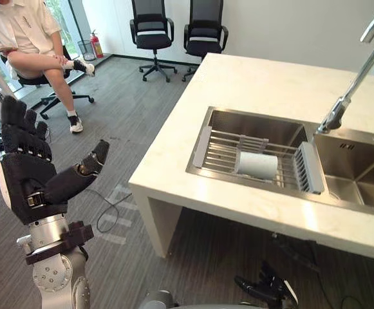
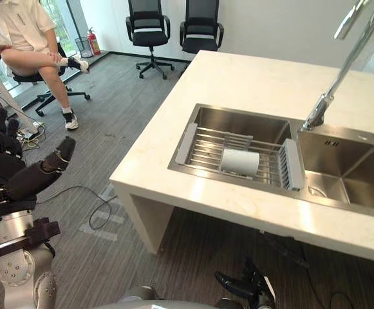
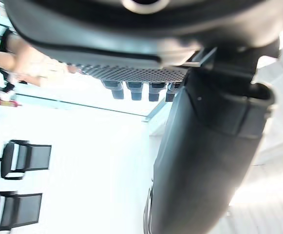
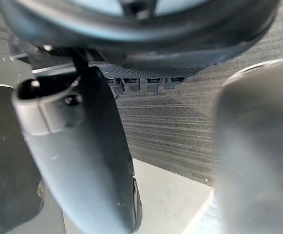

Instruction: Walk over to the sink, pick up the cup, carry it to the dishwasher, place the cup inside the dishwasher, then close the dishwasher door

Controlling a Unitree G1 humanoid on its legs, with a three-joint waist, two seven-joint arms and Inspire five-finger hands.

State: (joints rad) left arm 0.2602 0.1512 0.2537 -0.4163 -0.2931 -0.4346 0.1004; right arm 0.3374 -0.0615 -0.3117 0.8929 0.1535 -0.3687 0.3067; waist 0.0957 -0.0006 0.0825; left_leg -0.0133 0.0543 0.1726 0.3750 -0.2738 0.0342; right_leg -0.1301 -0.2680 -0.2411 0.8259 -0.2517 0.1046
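White cup lies on its side on rack in sink's left basin, worktop around it; robot's left hand raised well apart, fingers spread open; right hand low, fingers relaxed, empty.

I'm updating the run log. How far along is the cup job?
The walk looks about done: the sink lies close ahead. Nothing is in hand: the cup lies on its side on the rack in the sink, the left hand is raised open over the floor, and the right hand hangs low, open. Left: grasping the cup, carrying it, loading it and closing the dishwasher.
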